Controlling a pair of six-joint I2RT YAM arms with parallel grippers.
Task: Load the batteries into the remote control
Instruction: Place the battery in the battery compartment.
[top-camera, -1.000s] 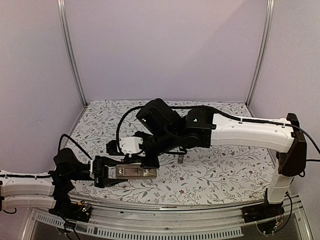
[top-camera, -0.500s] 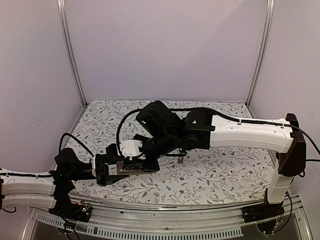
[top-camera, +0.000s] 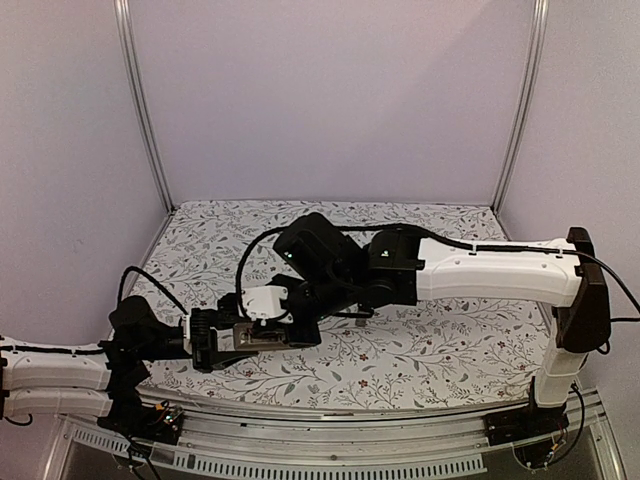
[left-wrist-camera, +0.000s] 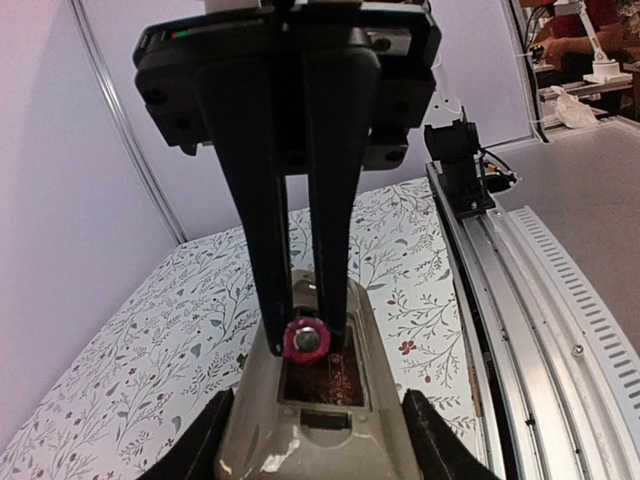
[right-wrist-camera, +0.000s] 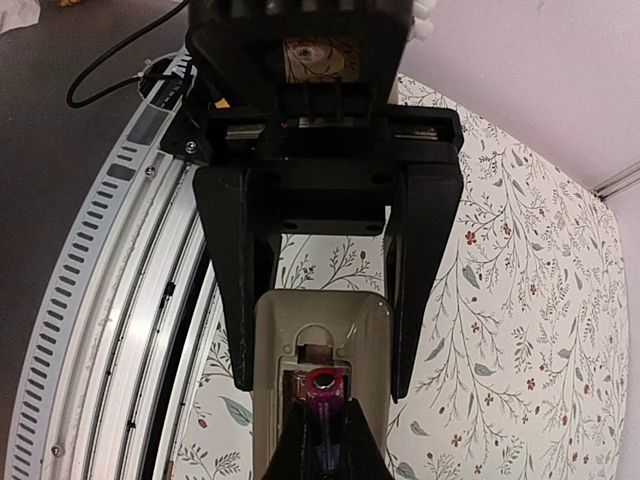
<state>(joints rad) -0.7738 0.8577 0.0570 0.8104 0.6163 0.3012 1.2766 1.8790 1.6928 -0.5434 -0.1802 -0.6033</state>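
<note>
The remote control (top-camera: 262, 338) lies back-up between the jaws of my left gripper (top-camera: 222, 340), which is shut on its sides. Its dark battery recess (left-wrist-camera: 318, 378) faces up. My right gripper (top-camera: 285, 322) is shut on a purple-wrapped battery (right-wrist-camera: 326, 386), whose round end (left-wrist-camera: 306, 338) sits at the far end of the recess, just above its floor. In the right wrist view the remote (right-wrist-camera: 320, 320) runs between the left gripper's black fingers (right-wrist-camera: 236, 290). A small grey-brown piece lies on the table under the right arm.
The flowered tablecloth (top-camera: 420, 350) covers the table. A metal rail (top-camera: 330, 462) runs along the near edge. Purple walls (top-camera: 330, 100) and two metal posts close off the back. The right arm's long white link (top-camera: 490, 268) spans the right half of the table.
My right gripper has come down with the battery, onto the remote's recess. The left gripper and remote have hardly moved.
</note>
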